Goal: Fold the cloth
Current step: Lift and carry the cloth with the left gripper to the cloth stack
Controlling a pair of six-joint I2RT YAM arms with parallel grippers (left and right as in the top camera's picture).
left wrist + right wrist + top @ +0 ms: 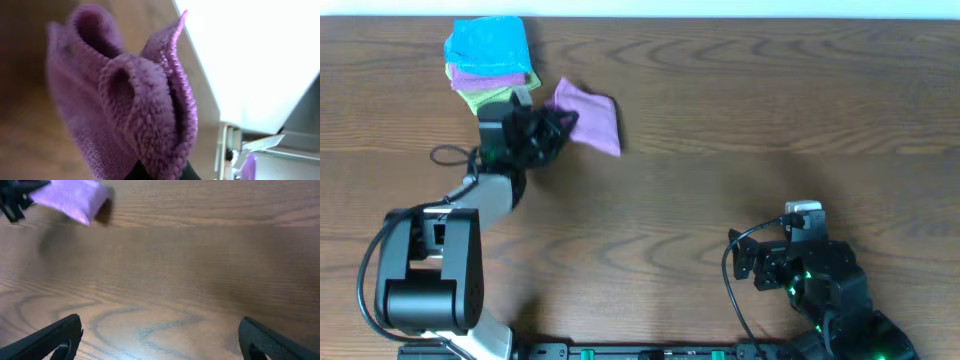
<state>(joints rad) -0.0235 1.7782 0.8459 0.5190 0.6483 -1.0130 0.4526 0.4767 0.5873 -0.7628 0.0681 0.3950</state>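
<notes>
The lilac-purple cloth (591,117) is bunched up and held above the table at the back left. My left gripper (558,125) is shut on its left edge. In the left wrist view the cloth (125,100) fills the left and middle part of the frame, folded into loose loops rising from between my fingers. The cloth also shows in the right wrist view (70,197) at the top left. My right gripper (804,213) is open and empty near the table's front right, its two fingers (160,337) wide apart over bare wood.
A stack of folded cloths, blue on top (488,45), purple and green beneath, lies at the back left corner just behind my left gripper. The wooden table (740,140) stretches to the right.
</notes>
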